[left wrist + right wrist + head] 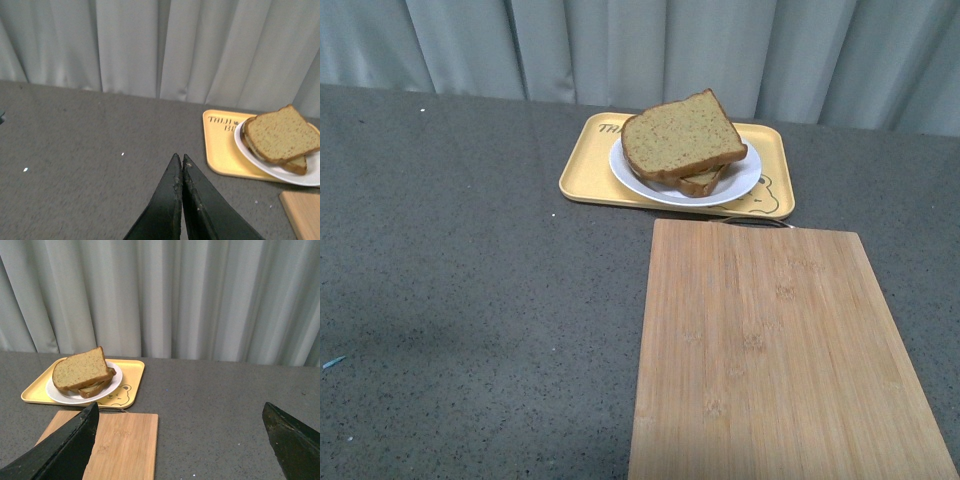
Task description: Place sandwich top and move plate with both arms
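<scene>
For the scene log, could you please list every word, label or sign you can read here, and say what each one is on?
"THIN" over "BE": brown letters on the yellow tray, left wrist view; the plate hides what follows.
Same print in the front view, at the tray's far left corner: too small to read.
Bear face drawn on the tray by the cutting board: a picture, no words.
Faint marks on the board: unreadable.

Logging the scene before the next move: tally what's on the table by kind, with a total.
Bread slices: 2, the sandwich top over a lower slice
White plate: 1
Yellow tray: 1
Wooden cutting board: 1
Total: 5
</scene>
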You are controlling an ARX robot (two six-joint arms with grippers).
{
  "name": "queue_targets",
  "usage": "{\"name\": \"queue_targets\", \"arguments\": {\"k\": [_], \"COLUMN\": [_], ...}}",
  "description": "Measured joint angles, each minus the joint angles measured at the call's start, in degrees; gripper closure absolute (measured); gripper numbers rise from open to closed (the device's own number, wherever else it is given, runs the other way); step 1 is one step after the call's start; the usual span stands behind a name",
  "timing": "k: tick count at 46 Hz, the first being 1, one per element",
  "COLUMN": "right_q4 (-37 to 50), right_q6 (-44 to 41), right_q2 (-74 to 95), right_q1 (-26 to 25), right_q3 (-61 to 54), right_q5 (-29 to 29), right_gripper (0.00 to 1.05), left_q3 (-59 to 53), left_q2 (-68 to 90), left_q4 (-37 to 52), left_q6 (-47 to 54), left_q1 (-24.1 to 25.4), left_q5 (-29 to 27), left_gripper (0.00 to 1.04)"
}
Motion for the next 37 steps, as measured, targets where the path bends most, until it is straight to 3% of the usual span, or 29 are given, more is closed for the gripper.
{"name": "queue_targets", "arguments": {"k": [15, 37], "right_q4": [0.00, 0.00], "right_q6": [0.00, 0.00], "right_q2": [0.00, 0.00], "right_q1": [0.00, 0.00], "right_q3": [0.00, 0.00], "right_q5": [0.00, 0.00], "right_gripper": [0.09, 0.09], "left_q3": [-8.48, -11.91], "left_q2": [-21.94, -45.53], "left_q4": [-12.63, -31.78], "left_q6": [0.42, 0.42], "left_q1": [5.77, 5.77], "left_q5": [5.51, 5.75], "left_gripper": [1.01, 1.01]}}
